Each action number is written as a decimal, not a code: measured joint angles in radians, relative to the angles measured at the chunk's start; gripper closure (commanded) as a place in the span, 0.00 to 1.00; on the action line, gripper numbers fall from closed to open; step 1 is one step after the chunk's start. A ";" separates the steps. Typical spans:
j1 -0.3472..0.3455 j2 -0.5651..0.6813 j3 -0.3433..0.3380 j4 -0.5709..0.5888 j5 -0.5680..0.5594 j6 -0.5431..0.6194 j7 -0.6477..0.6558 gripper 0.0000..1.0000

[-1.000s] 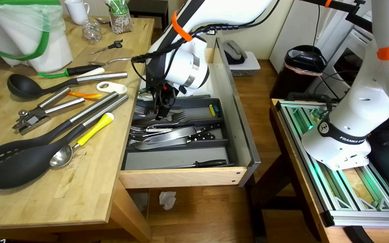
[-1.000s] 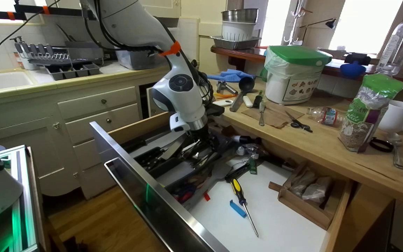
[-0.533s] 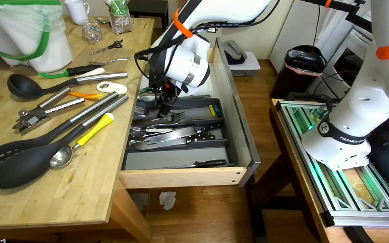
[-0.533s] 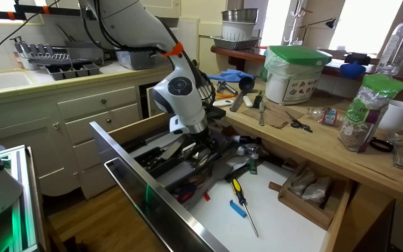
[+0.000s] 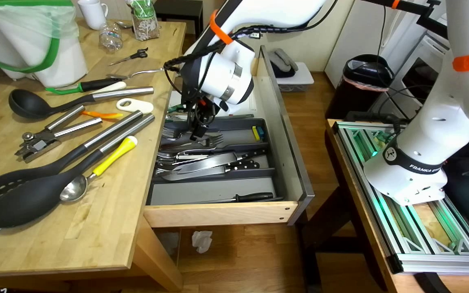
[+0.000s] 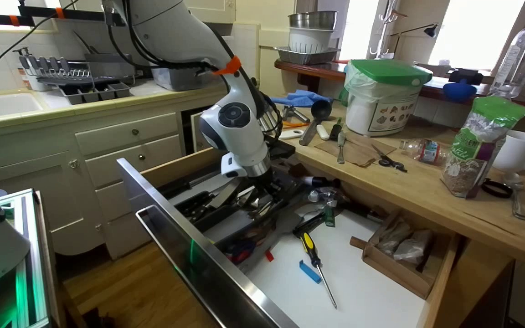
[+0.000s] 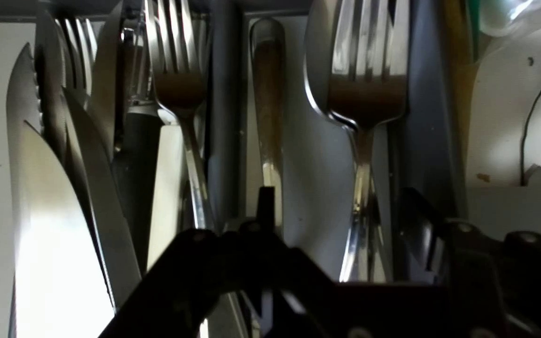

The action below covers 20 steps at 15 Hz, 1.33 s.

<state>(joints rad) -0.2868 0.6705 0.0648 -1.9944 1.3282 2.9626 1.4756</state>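
Observation:
My gripper (image 7: 340, 201) stands open and points down into the cutlery tray (image 5: 202, 122) of the pulled-out drawer. Between its dark fingers, in the wrist view, run the handles of a fork (image 7: 368, 96) and of other cutlery under it. A spoon-like piece (image 7: 316, 56) peeks out beside that fork. The left fingertip (image 7: 266, 202) overlaps a lone metal handle (image 7: 268, 94); whether they touch I cannot tell. The right fingertip is in front of the tray's dark divider (image 7: 425, 122). In both exterior views the fingers are partly hidden by the wrist and cables.
Knives (image 5: 210, 162) and more forks (image 7: 176, 89) fill the neighbouring compartment. The drawer front (image 6: 189, 255) rises on one side, the wooden tabletop (image 5: 108, 228) on the other. A screwdriver (image 6: 309, 246) and a cardboard box (image 6: 397, 269) lie in the drawer. Utensils like a ladle (image 5: 31, 106) cover the tabletop.
The wrist and gripper have shifted slightly, a little to the right in both exterior views. The fingers have drawn somewhat closer together. The cutlery looks unmoved.

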 measured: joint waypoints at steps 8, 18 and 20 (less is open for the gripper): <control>-0.001 0.007 0.000 0.006 0.004 0.010 -0.008 0.73; -0.001 0.011 0.000 0.006 0.004 0.034 -0.011 0.74; -0.001 0.011 0.000 0.006 0.004 0.034 -0.011 0.77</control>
<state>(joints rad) -0.2879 0.6815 0.0644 -1.9885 1.3321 2.9969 1.4649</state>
